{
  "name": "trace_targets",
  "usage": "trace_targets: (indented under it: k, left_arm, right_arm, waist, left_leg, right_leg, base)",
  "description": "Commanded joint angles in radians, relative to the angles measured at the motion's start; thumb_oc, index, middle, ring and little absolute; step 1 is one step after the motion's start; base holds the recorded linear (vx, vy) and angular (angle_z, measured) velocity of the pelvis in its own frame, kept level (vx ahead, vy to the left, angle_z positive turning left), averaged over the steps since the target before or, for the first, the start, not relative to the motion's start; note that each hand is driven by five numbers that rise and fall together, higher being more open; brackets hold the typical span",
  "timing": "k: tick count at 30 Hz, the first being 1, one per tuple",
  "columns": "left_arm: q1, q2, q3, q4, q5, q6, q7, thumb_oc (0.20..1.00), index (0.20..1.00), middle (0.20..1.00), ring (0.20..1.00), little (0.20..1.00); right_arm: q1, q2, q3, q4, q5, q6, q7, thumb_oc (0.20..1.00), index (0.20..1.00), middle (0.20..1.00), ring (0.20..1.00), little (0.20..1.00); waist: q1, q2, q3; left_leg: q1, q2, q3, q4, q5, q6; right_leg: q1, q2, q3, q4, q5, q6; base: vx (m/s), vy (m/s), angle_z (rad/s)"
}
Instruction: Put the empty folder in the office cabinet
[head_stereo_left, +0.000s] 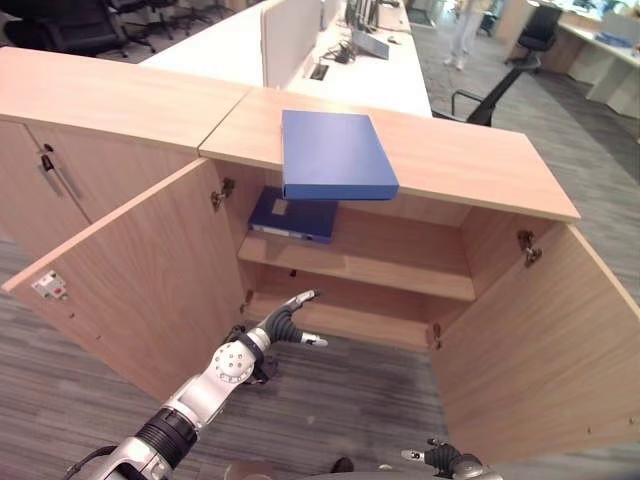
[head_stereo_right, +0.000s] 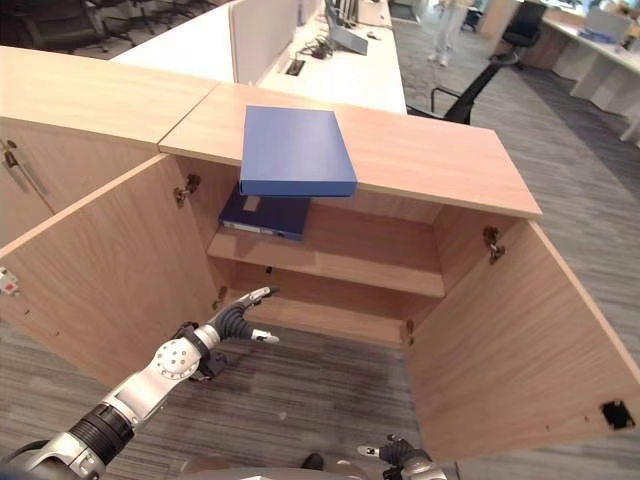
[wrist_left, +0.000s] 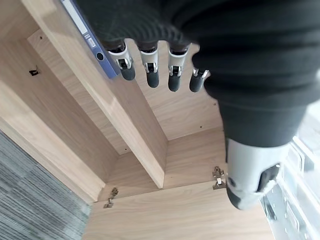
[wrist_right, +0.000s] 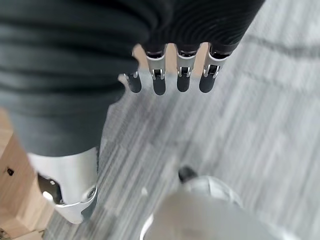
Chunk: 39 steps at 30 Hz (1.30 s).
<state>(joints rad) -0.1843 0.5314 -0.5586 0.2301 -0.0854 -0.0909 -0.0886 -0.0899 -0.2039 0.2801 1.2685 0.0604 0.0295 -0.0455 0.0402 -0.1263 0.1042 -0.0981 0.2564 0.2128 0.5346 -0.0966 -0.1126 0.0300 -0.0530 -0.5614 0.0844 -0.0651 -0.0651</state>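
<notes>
flat blue rectangular folder (head_stereo_left: 335, 153) lies on top of the light wooden office cabinet (head_stereo_left: 480, 170), near its left end, front edge sticking out a bit past the top's edge above the open compartment. neither hand touches it. both cabinet doors stand open: left wooden door (head_stereo_left: 140, 275) swung out to the left, right wooden door (head_stereo_left: 550, 340) swung out to the right. inside, a darker blue binder (head_stereo_left: 292, 216) lies flat on the upper wooden shelf (head_stereo_left: 390, 262), at its left end, right under the overhanging folder. lower compartment below the shelf is bare wood.

left hand (head_stereo_left: 285, 325) is raised in front of the lower compartment, fingers (wrist_left: 151, 72) straight and spread a little, thumb apart, holding nothing, well below the folder. right hand (head_stereo_left: 440, 458) sits low at the bottom edge over the grey striped carpet floor (head_stereo_left: 350, 400), fingers (wrist_right: 182, 77) straight and side by side, empty.

white office desks (head_stereo_left: 300, 50) and black chairs (head_stereo_left: 490, 100) behind the cabinet.
</notes>
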Motion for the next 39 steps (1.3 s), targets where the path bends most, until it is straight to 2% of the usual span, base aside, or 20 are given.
trace_targets:
  k: [1, 2, 3, 5, 10, 16, 18, 23, 24, 26, 29, 34, 39]
  left_arm:
    - [-0.026, 0.007, 0.028, -0.084, -0.018, -0.036, 0.004, 1.000, 1.000, 1.000, 1.000, 1.000]
    - [-0.023, 0.010, 0.030, -0.078, -0.007, -0.039, 0.006, 1.000, 1.000, 1.000, 1.000, 1.000]
    - [-0.023, 0.009, 0.030, -0.078, -0.006, -0.039, 0.006, 1.000, 1.000, 1.000, 1.000, 1.000]
    - [-0.009, 0.015, 0.032, -0.079, -0.012, -0.041, -0.010, 1.000, 1.000, 1.000, 1.000, 1.000]
    - [0.016, 0.013, 0.038, -0.073, -0.015, -0.036, -0.018, 1.000, 1.000, 1.000, 1.000, 1.000]
    - [0.040, 0.014, 0.053, -0.077, -0.029, -0.033, -0.025, 1.000, 1.000, 1.000, 1.000, 1.000]
    - [0.043, 0.020, 0.053, -0.090, -0.030, -0.033, -0.030, 1.000, 1.000, 1.000, 1.000, 1.000]
    - [0.060, 0.119, 0.140, -0.335, -0.021, -0.076, -0.026, 1.000, 1.000, 1.000, 1.000, 1.000]
    - [0.063, 0.122, 0.143, -0.340, -0.022, -0.073, -0.027, 1.000, 1.000, 1.000, 1.000, 1.000]
    - [0.069, 0.158, 0.206, -0.455, -0.039, -0.106, -0.010, 1.000, 1.000, 1.000, 1.000, 1.000]
    - [0.023, 0.164, 0.270, -0.570, -0.108, -0.140, 0.028, 1.000, 1.000, 1.000, 1.000, 1.000]
    - [-0.059, 0.179, 0.256, -0.615, -0.144, -0.144, 0.019, 1.000, 1.000, 1.000, 1.000, 1.000]
    - [-0.064, 0.220, 0.324, -0.684, -0.199, -0.155, 0.011, 1.000, 1.000, 1.000, 1.000, 1.000]
  right_arm:
    - [-0.033, -0.036, 0.004, 0.038, 0.030, -0.017, -0.006, 1.000, 1.000, 1.000, 1.000, 1.000]
    - [-0.036, -0.041, 0.006, 0.036, 0.025, -0.019, -0.006, 1.000, 1.000, 1.000, 1.000, 1.000]
    - [-0.036, -0.042, 0.006, 0.037, 0.025, -0.019, -0.005, 1.000, 1.000, 1.000, 1.000, 1.000]
    - [-0.033, -0.039, 0.002, 0.050, 0.023, -0.020, -0.005, 1.000, 1.000, 1.000, 1.000, 1.000]
    - [-0.014, -0.029, 0.007, 0.062, 0.002, -0.012, 0.005, 1.000, 1.000, 1.000, 1.000, 1.000]
    - [-0.009, -0.020, 0.008, 0.061, -0.008, -0.008, 0.017, 1.000, 1.000, 1.000, 1.000, 1.000]
    - [-0.010, -0.019, 0.008, 0.060, -0.010, -0.007, 0.021, 1.000, 1.000, 1.000, 1.000, 1.000]
    - [-0.006, -0.012, -0.005, 0.060, -0.018, -0.012, 0.027, 1.000, 1.000, 1.000, 1.000, 1.000]
    - [-0.007, -0.010, -0.004, 0.060, -0.018, -0.012, 0.027, 1.000, 1.000, 1.000, 1.000, 1.000]
    - [0.001, -0.001, -0.009, 0.063, -0.022, -0.016, 0.032, 1.000, 1.000, 1.000, 1.000, 1.000]
    - [0.017, 0.017, 0.004, 0.068, -0.027, -0.013, 0.052, 1.000, 1.000, 1.000, 1.000, 1.000]
    - [0.023, 0.019, 0.018, 0.071, -0.031, -0.009, 0.067, 1.000, 1.000, 1.000, 1.000, 1.000]
    - [0.020, 0.027, 0.024, 0.069, -0.021, -0.007, 0.083, 1.000, 1.000, 1.000, 1.000, 1.000]
  waist:
    - [0.006, 0.024, 0.054]
    - [0.013, 0.031, 0.058]
    - [0.012, 0.031, 0.057]
    - [0.017, 0.053, 0.036]
    - [0.011, 0.070, 0.003]
    - [0.007, 0.075, -0.015]
    - [0.006, 0.075, -0.017]
    - [0.016, 0.071, -0.025]
    - [0.016, 0.070, -0.025]
    - [0.021, 0.064, -0.027]
    - [0.020, 0.054, -0.033]
    - [0.009, 0.056, -0.036]
    - [0.008, 0.064, -0.039]
  left_leg:
    - [0.017, -0.052, -0.004, -0.268, 0.045, 0.022]
    - [-0.004, -0.053, -0.015, -0.310, 0.081, 0.011]
    - [0.000, -0.055, -0.015, -0.321, 0.089, 0.009]
    - [0.050, -0.076, -0.019, -0.447, 0.122, 0.002]
    - [0.128, -0.108, -0.012, -0.551, 0.133, 0.012]
    - [0.174, -0.132, 0.002, -0.615, 0.130, 0.029]
    - [0.176, -0.135, 0.004, -0.618, 0.126, 0.032]
    - [0.180, -0.148, 0.001, -0.622, 0.107, 0.041]
    - [0.180, -0.148, 0.001, -0.622, 0.107, 0.041]
    - [0.180, -0.153, -0.002, -0.622, 0.101, 0.043]
    - [0.181, -0.161, -0.005, -0.622, 0.092, 0.045]
    - [0.189, -0.163, -0.001, -0.622, 0.085, 0.045]
    - [0.205, -0.169, 0.001, -0.622, 0.075, 0.048]
  right_leg:
    - [0.073, -0.062, 0.045, -0.054, 0.009, 0.143]
    - [0.084, -0.054, 0.052, -0.061, 0.003, 0.144]
    - [0.084, -0.054, 0.052, -0.063, 0.003, 0.142]
    - [0.116, -0.038, 0.065, -0.092, 0.003, 0.149]
    - [0.133, -0.043, 0.085, -0.113, 0.009, 0.161]
    - [0.137, -0.055, 0.090, -0.109, 0.012, 0.178]
    - [0.137, -0.057, 0.090, -0.108, 0.014, 0.181]
    - [0.132, -0.068, 0.086, -0.111, 0.025, 0.197]
    - [0.132, -0.068, 0.086, -0.111, 0.025, 0.197]
    - [0.131, -0.071, 0.085, -0.116, 0.031, 0.204]
    - [0.131, -0.075, 0.087, -0.125, 0.041, 0.211]
    - [0.134, -0.077, 0.091, -0.134, 0.049, 0.215]
    - [0.143, -0.078, 0.099, -0.145, 0.056, 0.216]
  base:
    - [0.06, 0.054, 0.13]
    - [0.03, 0.033, -0.13]
    - [0.09, 0.057, -0.23]
    - [0.16, 0.087, -0.33]
    - [0.12, 0.110, -0.26]
    - [0.07, 0.095, -0.04]
    - [0.05, 0.080, 0.04]
    - [0.03, 0.050, 0.03]
    - [0.00, 0.000, 0.00]
    - [0.01, 0.022, 0.04]
    - [0.00, 0.017, 0.04]
    - [0.00, 0.009, -0.03]
    - [0.02, 0.015, -0.05]
